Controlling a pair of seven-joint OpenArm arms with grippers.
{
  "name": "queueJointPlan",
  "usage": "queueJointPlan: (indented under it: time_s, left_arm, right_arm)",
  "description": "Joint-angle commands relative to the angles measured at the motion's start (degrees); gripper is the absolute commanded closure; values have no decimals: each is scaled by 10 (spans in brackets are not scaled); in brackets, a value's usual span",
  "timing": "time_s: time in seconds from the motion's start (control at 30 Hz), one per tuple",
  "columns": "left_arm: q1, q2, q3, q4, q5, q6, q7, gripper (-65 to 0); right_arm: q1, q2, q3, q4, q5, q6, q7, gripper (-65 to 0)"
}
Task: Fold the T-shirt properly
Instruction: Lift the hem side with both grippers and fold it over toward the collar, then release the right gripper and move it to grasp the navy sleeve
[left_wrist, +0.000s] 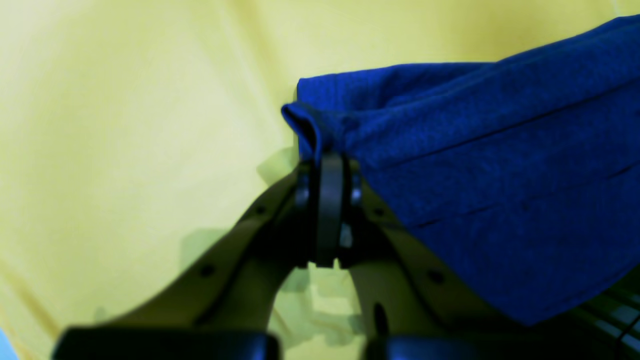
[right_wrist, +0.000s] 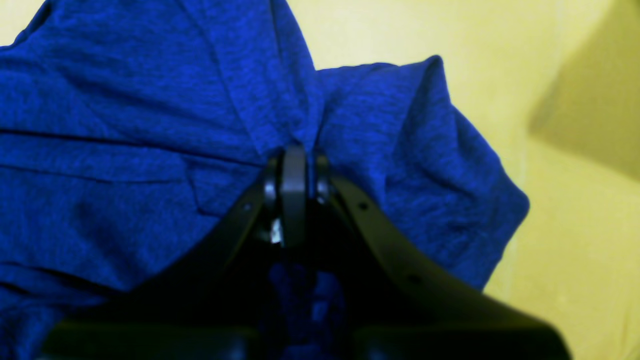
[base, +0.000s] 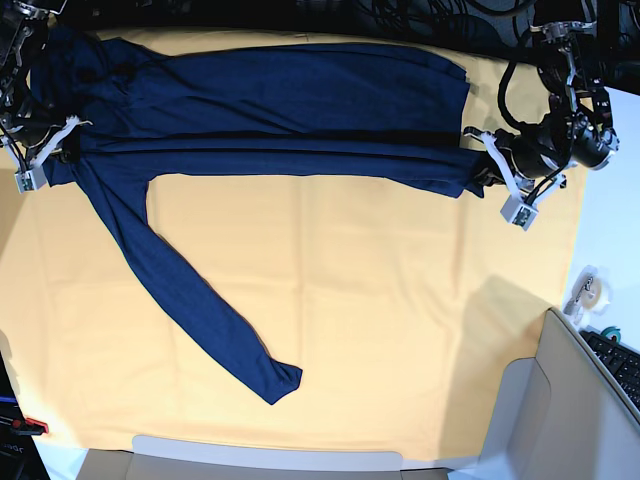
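The dark navy-blue long-sleeved knit T-shirt is stretched across the yellow cloth toward twelve o'clock, pinched by the closed left end effector and closed right end effector. Even tension should be kept so the fold lands flat; one sleeve trails toward six o'clock.

Left end effector: jaws pinched together, clamped on a T-shirt corner.
Right end effector: jaws pinched together, gripping the opposite edge.
Arms: spread wide apart.
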Motion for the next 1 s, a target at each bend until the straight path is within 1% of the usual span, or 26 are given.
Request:
queueJointPlan:
  time_s: [0.0,0.23,0.27,0.33,0.43,0.47,0.53,0.63,0.77,0.87,0.93,0.97]
  left_arm:
    - [-7,-10,-3,7,2,4,-1,0]
    - [-9,-10,-1,-7,3,4,-1,0]
    - [-9,-10,0,-13,3,4,-1,-8]
    - [-8,-10,0,-17,3,4,-1,-45]
    - [-7,-10,0,-18,3,4,-1,-125]
    - [-7,-10,-1,-18,3,4,-1,-146]
    - [-7,-10,-3,-18,3,4,-1,-173]
    - [-7,-10,-4,-18,3,4,-1,-175]
    - [-6,-10,-4,-18,3,4,-1,-175]
    - [-6,-10,-4,-18,3,4,-1,-175]
    - [-6,-10,-4,-18,3,4,-1,-175]
    - [-6,-10,-4,-18,3,4,-1,-175]
  right_arm:
    - [-2,12,6,7,-2,-1,0,0]
    - [-6,-2,6,6,-2,-1,0,0]
    - [-7,-3,6,6,-2,-1,0,0]
    - [-7,-3,6,6,-2,-1,0,0]
    - [-7,-3,6,6,-2,-1,0,0]
    - [-7,-2,6,6,-2,-1,0,-9]
    - [-7,-2,6,6,-2,-1,0,-69]
    - [-7,-2,6,6,-2,-1,0,-186]
    - [-15,-1,6,8,-2,-1,0,-308]
    - [-14,1,7,9,-2,-1,0,-351]
    - [-13,2,9,14,-2,-1,0,-353]
    - [-13,9,14,20,-2,-1,0,-353]
